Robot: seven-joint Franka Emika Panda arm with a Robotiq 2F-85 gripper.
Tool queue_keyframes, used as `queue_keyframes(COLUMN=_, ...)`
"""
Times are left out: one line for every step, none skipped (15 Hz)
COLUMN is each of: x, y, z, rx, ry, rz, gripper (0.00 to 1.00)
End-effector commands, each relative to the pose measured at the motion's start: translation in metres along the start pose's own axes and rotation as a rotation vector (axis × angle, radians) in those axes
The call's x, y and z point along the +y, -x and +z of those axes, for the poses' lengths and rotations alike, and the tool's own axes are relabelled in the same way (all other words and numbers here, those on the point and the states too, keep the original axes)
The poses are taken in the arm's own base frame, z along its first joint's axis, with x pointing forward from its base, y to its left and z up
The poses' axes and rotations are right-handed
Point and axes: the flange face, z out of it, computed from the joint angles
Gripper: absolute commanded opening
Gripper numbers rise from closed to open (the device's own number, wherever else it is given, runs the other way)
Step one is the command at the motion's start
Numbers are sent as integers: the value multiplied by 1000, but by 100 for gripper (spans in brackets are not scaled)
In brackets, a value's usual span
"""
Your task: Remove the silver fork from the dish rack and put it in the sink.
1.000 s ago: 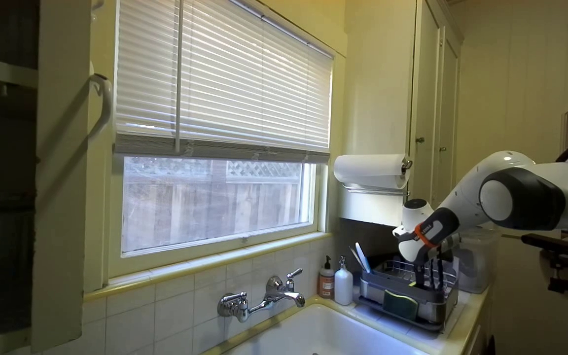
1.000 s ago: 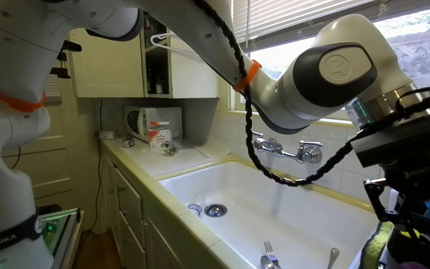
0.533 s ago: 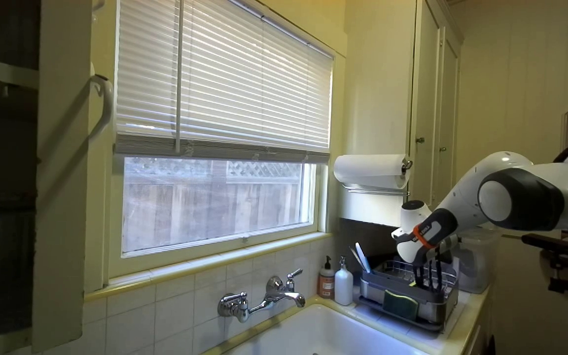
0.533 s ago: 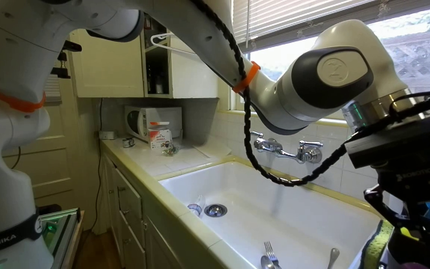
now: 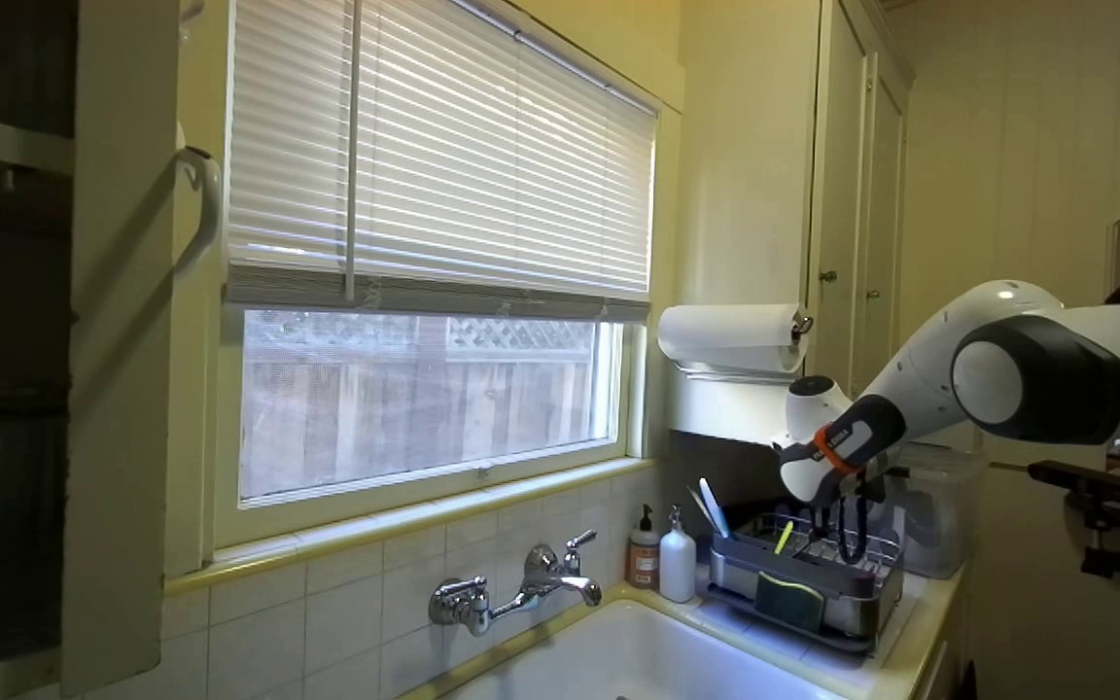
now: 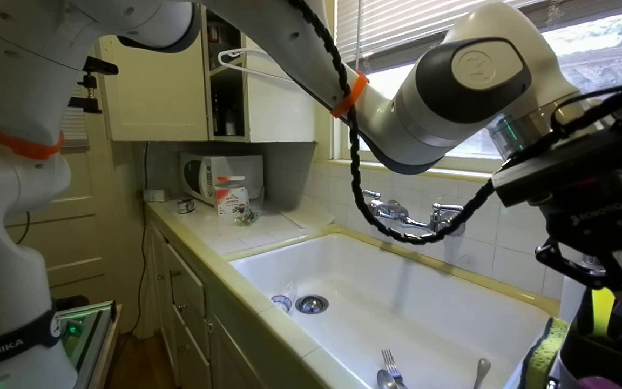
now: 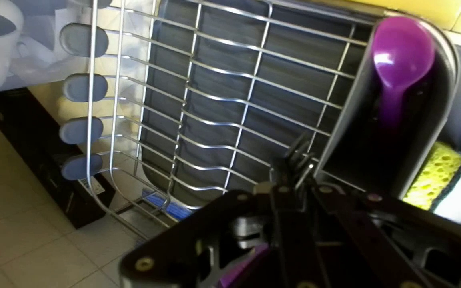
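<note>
Silver fork point(image 7: 300, 160) held over the wires of the dish rack point(image 7: 230, 112). In the wrist view the tines point toward the upper right, away from the Robotiq gripper point(image 7: 305, 196); the long axis, so far as the exposed head reveals it, slants from lower left to upper right, leaning the same way as the adjacent wall of the utensil caddy point(image 7: 349, 106). The head is metallic grey, its slender tines largely in shade, with a bright glint on the side nearest the caddy; the handle is hidden behind the gripper. The gripper is closed about the fork. Whether the tines touch the caddy wall or the wires cannot be determined. The caddy contains a purple spoon point(image 7: 403, 52), bowl uppermost; a yellow-green handle point(image 6: 602, 310) shows above it in both exterior views. A yellow sponge point(image 7: 434, 172) with a dark green backing lies along the caddy's outer side. In the sink point(image 6: 424, 313), a second fork point(image 6: 391, 363) lies with a metal spoon point(image 6: 385, 380) just beside it.
</note>
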Motion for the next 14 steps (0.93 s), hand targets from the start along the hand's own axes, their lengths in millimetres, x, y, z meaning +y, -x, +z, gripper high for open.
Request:
queue_keyframes(x=-2, y=-1, z=-41, rx=56, ry=63, rz=27, gripper=1)
queue_keyframes(x=-3, y=1, z=-53, rx=67, ry=66, rz=24, gripper=1)
queue_keyframes(x=-4, y=3, z=-64, rx=75, ry=76, rz=29, gripper=1)
queue_keyframes(x=-4, y=7, z=-78, rx=88, ry=85, rz=29, gripper=1)
queue_keyframes(x=-4, y=11, z=-91, rx=84, ry=89, rz=20, gripper=1)
queue_keyframes(x=-1, y=18, z=-103, rx=69, ry=121, rz=31, gripper=1)
queue_keyframes(x=3, y=22, z=-117, rx=66, ry=159, rz=50, gripper=1)
queue_keyframes(x=8, y=27, z=-131, rx=57, ry=202, rz=71, gripper=1)
queue_keyframes(x=9, y=30, z=-145, rx=43, ry=229, rz=79, gripper=1)
queue_keyframes(x=7, y=30, z=-155, rx=39, ry=238, rz=56, gripper=1)
queue_keyframes(x=-1, y=31, z=-167, rx=59, ry=215, rz=2, gripper=1)
queue_keyframes(x=-11, y=28, z=-170, rx=82, ry=182, rz=-35, gripper=1)
queue_keyframes(x=-22, y=27, z=-174, rx=105, ry=147, rz=-76, gripper=1)
queue_keyframes(x=-32, y=24, z=-173, rx=123, ry=111, rz=-112, gripper=1)
